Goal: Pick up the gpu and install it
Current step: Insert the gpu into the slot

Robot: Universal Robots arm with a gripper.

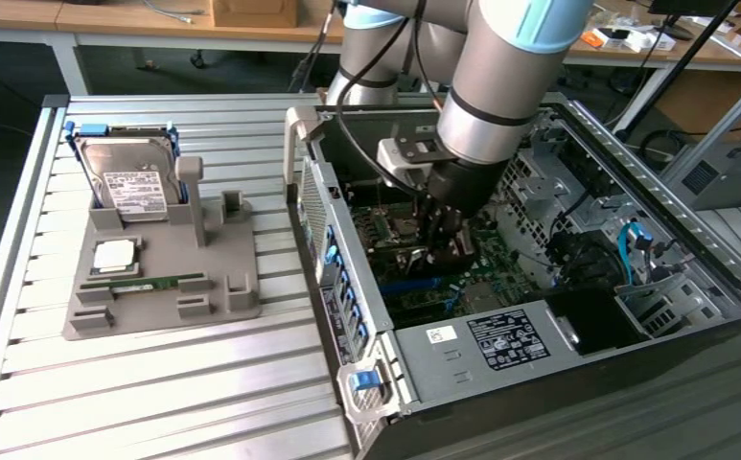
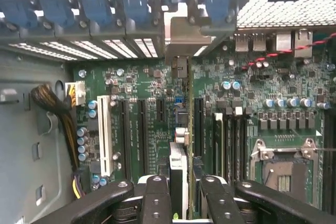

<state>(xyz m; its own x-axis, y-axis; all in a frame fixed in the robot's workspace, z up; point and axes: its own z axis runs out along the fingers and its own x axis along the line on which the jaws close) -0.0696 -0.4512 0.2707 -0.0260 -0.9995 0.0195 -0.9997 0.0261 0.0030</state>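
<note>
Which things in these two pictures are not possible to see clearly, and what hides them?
- Exterior view: the arm partly covers the gripper and whatever it holds.
- Wrist view: the gpu stands edge-on, so the card itself hides whether it sits in a slot.
- Exterior view: the hard drive label is too small to read.

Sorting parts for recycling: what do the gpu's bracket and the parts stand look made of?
The gpu's bracket looks like bare sheet metal: dull silver, thin, bent at the top. The parts stand looks like matte grey plastic, possibly printed: uniform colour, blocky moulded slots, no shine.
</note>
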